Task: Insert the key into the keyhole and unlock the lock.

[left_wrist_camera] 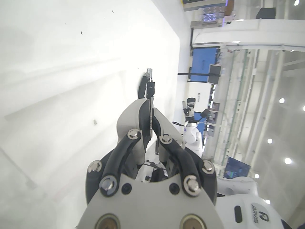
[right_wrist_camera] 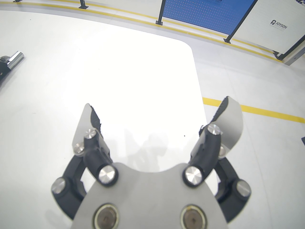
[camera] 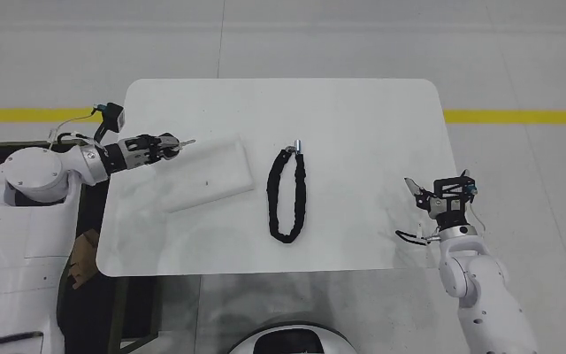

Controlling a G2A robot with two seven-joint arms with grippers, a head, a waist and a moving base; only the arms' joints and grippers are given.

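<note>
A black fabric-covered chain lock [camera: 286, 196] lies in a closed loop at the middle of the white table [camera: 371, 124], its silver cylinder end [camera: 298, 144] pointing to the far side. My left gripper [camera: 173, 145] hovers over the table's left part, shut on a thin silver key [camera: 187, 142] whose blade points toward the lock. In the left wrist view the key [left_wrist_camera: 151, 115] stands edge-on between the pads, with the lock [left_wrist_camera: 146, 85] beyond it. My right gripper [camera: 417, 211] is open at the table's right edge, holding nothing. The cylinder end [right_wrist_camera: 14, 57] shows in the right wrist view.
A flat white pad [camera: 212, 173] lies on the table between the left gripper and the lock. The table's right half is bare. A yellow floor line [camera: 495, 116] runs beyond the table.
</note>
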